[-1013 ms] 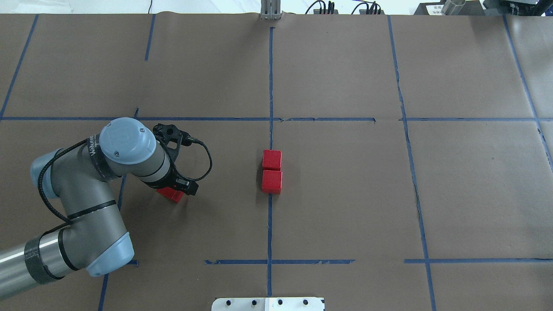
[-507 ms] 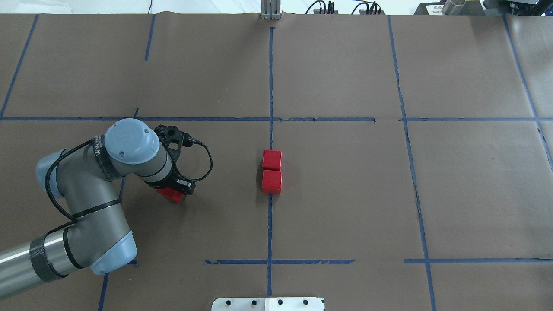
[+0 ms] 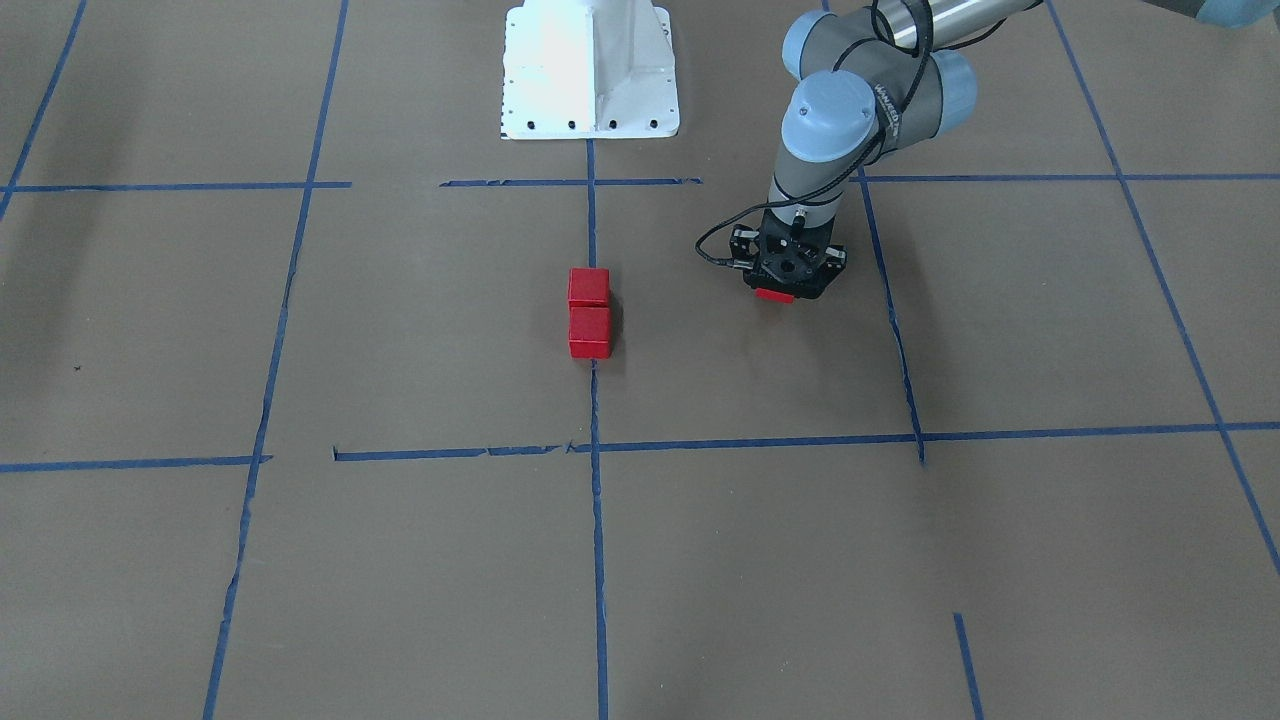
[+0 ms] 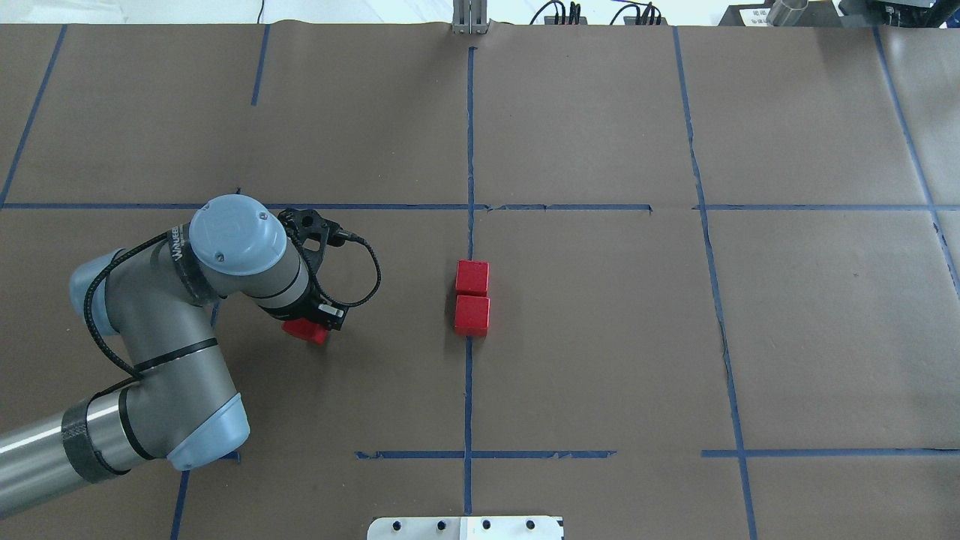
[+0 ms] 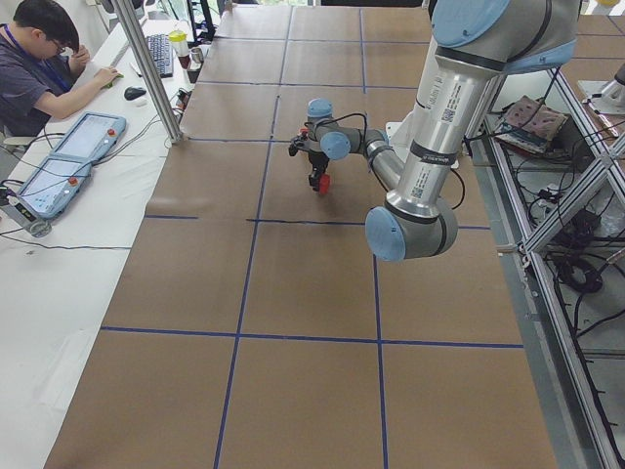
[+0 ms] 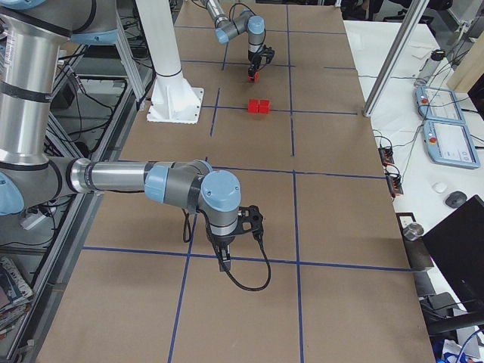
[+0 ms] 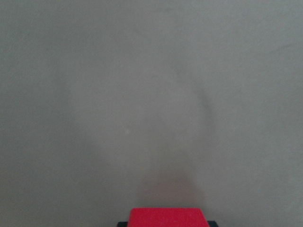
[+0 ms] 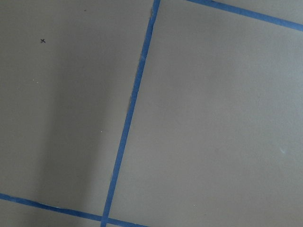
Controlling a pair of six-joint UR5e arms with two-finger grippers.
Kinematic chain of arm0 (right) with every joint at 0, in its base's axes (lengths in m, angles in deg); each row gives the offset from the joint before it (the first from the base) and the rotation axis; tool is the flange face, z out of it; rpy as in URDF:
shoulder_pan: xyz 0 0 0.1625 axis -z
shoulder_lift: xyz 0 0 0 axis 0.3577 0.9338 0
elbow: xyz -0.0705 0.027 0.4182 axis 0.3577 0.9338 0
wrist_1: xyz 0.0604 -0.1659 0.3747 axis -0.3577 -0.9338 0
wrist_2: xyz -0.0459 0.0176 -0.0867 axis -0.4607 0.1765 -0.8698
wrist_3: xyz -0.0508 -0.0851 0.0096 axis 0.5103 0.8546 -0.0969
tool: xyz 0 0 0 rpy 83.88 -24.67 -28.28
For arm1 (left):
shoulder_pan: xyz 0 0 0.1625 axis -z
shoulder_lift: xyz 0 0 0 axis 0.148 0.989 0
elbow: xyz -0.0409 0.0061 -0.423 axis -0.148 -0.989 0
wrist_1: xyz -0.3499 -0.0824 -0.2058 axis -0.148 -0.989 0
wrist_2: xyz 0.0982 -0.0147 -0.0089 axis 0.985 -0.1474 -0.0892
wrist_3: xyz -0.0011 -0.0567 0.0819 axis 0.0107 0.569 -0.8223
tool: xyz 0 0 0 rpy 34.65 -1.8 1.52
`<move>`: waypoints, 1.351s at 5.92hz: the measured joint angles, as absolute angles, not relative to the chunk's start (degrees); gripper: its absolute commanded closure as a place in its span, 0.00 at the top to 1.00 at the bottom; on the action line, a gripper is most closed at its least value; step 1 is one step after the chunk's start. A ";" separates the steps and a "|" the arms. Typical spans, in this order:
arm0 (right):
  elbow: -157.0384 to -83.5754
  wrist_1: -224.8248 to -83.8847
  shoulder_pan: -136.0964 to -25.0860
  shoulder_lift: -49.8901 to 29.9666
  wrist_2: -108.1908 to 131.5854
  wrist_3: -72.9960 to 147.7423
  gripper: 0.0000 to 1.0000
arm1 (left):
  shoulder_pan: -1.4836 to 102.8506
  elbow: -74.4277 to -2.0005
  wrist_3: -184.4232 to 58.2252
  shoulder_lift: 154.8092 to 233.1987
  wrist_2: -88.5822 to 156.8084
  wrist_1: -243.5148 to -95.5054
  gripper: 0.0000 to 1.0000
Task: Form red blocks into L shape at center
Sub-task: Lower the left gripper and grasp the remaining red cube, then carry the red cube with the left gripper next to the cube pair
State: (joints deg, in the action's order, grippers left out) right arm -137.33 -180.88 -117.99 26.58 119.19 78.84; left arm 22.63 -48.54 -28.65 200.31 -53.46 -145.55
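Note:
Two red blocks [image 4: 472,277] [image 4: 472,315] lie touching in a line on the vertical blue tape line [image 4: 469,390] in the center cell [image 4: 585,337]; they also show in the front view [image 3: 588,286] [image 3: 590,332]. My left gripper [image 4: 311,328] is shut on the third red block [image 4: 306,329], to the left of the pair and apart from them. That block shows under the gripper in the front view [image 3: 775,294] and at the bottom edge of the left wrist view [image 7: 165,216]. My right gripper [image 6: 224,261] shows only in the exterior right view, far from the blocks; I cannot tell if it is open.
The white robot base plate [image 3: 590,70] stands at the table's near edge behind the center cell. A metal post [image 4: 469,19] stands at the far edge. An operator [image 5: 39,59] sits at a side table with pendants.
My left gripper, with the red block in it, has moved a little to the right and away from the robot. The two blocks at the center have not moved.

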 measured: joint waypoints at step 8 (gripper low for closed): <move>-137.86 -180.82 -117.99 26.49 119.19 79.00 1.00 | 23.73 -40.95 59.46 215.71 -52.44 -141.67 0.29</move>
State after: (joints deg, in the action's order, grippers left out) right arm -137.86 -180.82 -117.99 26.49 119.19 79.00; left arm 23.73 -40.95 59.46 215.71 -52.44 -141.67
